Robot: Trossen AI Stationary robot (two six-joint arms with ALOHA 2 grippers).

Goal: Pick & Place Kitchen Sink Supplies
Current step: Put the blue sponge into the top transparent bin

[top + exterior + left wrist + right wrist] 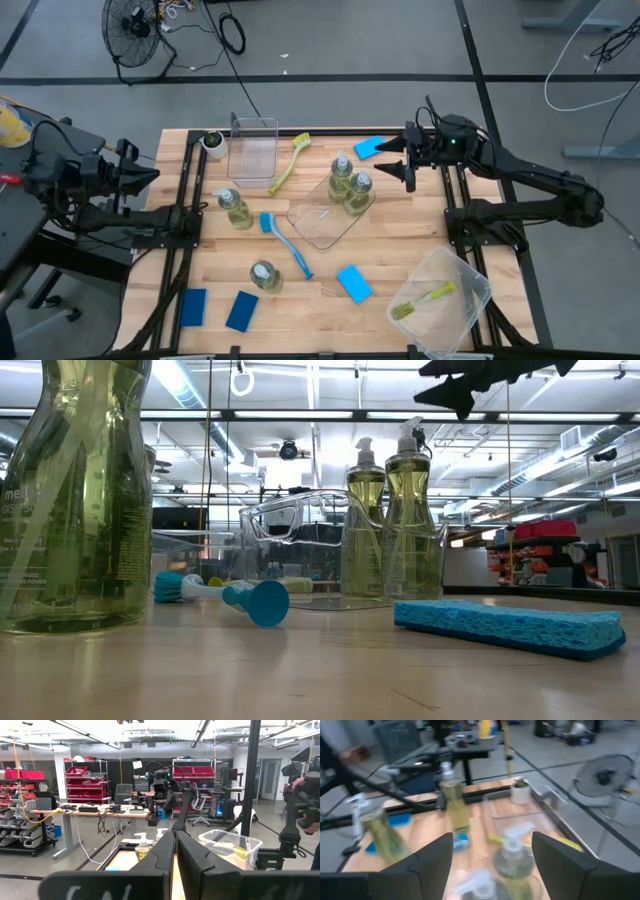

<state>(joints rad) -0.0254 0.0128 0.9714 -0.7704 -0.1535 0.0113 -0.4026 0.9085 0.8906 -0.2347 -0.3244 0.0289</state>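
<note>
Wooden table holds our bottles, sponges; right gripper gapes empty, left gripper pinched empty.

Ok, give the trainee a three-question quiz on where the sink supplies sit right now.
1. True or false: the right gripper is shut on a bottle.
2. How many bottles stand in the clear flat tray? A) none B) two C) four
3. Fill in: the bin at the table's right front corner holds one yellow-green ____.

Key: 1. False; it hangs open above the two bottles and holds nothing. 2. B. 3. brush.
</note>
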